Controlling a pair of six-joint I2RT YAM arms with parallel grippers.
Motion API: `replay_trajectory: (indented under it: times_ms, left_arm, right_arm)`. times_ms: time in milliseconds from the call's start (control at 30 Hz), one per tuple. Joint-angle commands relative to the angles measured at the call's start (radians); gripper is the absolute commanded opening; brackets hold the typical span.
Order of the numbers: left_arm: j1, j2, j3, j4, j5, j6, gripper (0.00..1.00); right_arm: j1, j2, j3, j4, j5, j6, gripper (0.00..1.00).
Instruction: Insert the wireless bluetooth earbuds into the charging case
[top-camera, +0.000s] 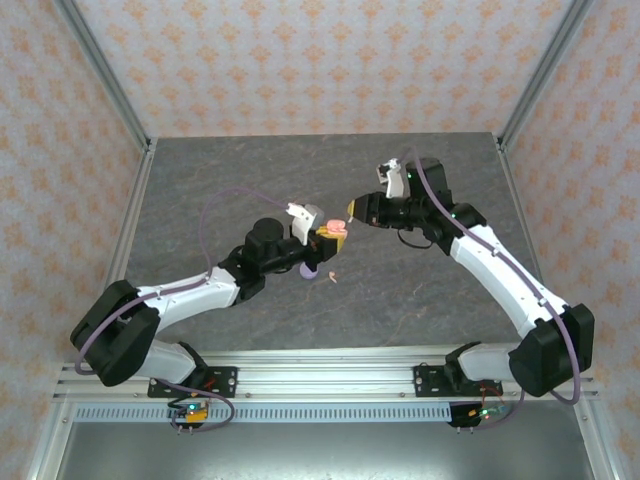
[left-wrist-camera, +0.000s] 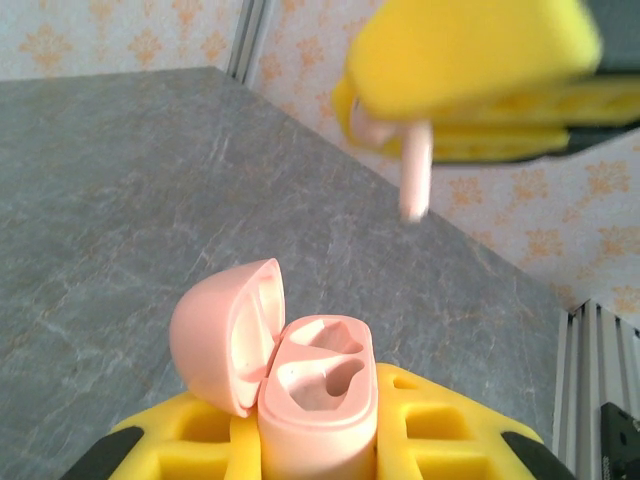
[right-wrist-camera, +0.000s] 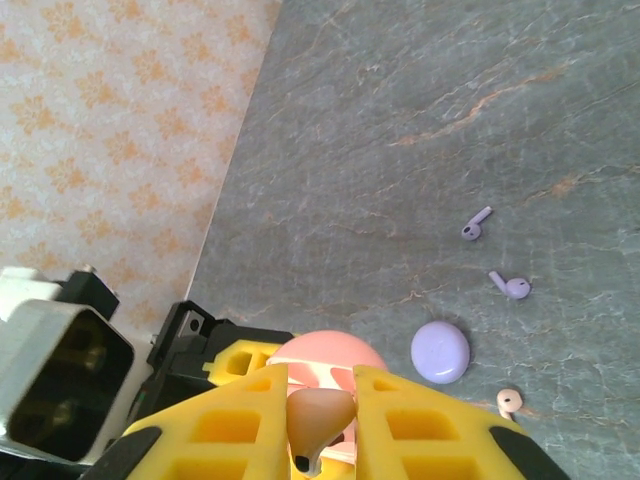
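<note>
Holding the open pink charging case (left-wrist-camera: 318, 395) clamped in the left tool (top-camera: 330, 237) above the worktop (top-camera: 220, 190), both sockets seemingly bare, with the right tool (top-camera: 352, 211) pinched on a pink earbud (left-wrist-camera: 415, 170), stem down, just up and right of it. Looks like the first insertion in hand: calls for lining the stem over a socket and lowering straight. Leaves a second pink earbud (right-wrist-camera: 510, 401) and two lilac earbuds (right-wrist-camera: 476, 226) on the worktop.
</note>
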Motion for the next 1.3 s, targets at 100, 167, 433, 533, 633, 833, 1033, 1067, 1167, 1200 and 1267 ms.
replay_trajectory:
  times_ms: [100, 167, 433, 533, 633, 833, 1033, 1067, 1167, 1200, 1267]
  left_arm:
    - [0.006, 0.007, 0.055, 0.047, 0.025, -0.011, 0.14]
    - [0.006, 0.006, 0.059, 0.035, 0.019, -0.009, 0.14]
    - [0.006, -0.003, 0.067, 0.024, 0.017, -0.009, 0.14]
    - [0.006, -0.004, 0.074, 0.014, 0.019, -0.006, 0.14]
    - [0.006, -0.002, 0.079, 0.009, 0.025, -0.002, 0.14]
    - [0.006, 0.002, 0.085, 0.003, 0.029, -0.004, 0.14]
    - [0.005, 0.002, 0.09, -0.006, 0.027, -0.006, 0.15]
    - [0.005, 0.001, 0.092, -0.009, 0.022, -0.007, 0.15]
    - [0.006, 0.002, 0.099, -0.023, 0.001, -0.015, 0.15]
    - [0.006, 0.002, 0.102, -0.031, -0.005, -0.017, 0.15]
    - [0.005, 0.004, 0.109, -0.038, -0.01, -0.02, 0.15]
  right_arm:
    - [0.028, 0.003, 0.023, 0.028, -0.011, 0.004, 0.19]
    - [0.033, 0.009, 0.025, 0.03, -0.009, 0.006, 0.19]
    - [0.045, 0.03, 0.034, 0.03, -0.009, 0.006, 0.19]
    - [0.045, 0.033, 0.036, 0.028, -0.008, 0.006, 0.19]
    - [0.045, 0.034, 0.036, 0.029, -0.003, 0.009, 0.19]
    - [0.047, 0.039, 0.038, 0.022, 0.012, 0.007, 0.19]
    - [0.047, 0.047, 0.039, 0.016, 0.018, 0.004, 0.19]
    - [0.047, 0.047, 0.038, 0.011, 0.022, 0.002, 0.19]
    - [0.048, 0.045, 0.038, -0.005, 0.029, -0.01, 0.19]
    - [0.048, 0.046, 0.035, -0.011, 0.031, -0.014, 0.19]
    - [0.049, 0.045, 0.032, -0.021, 0.033, -0.022, 0.19]
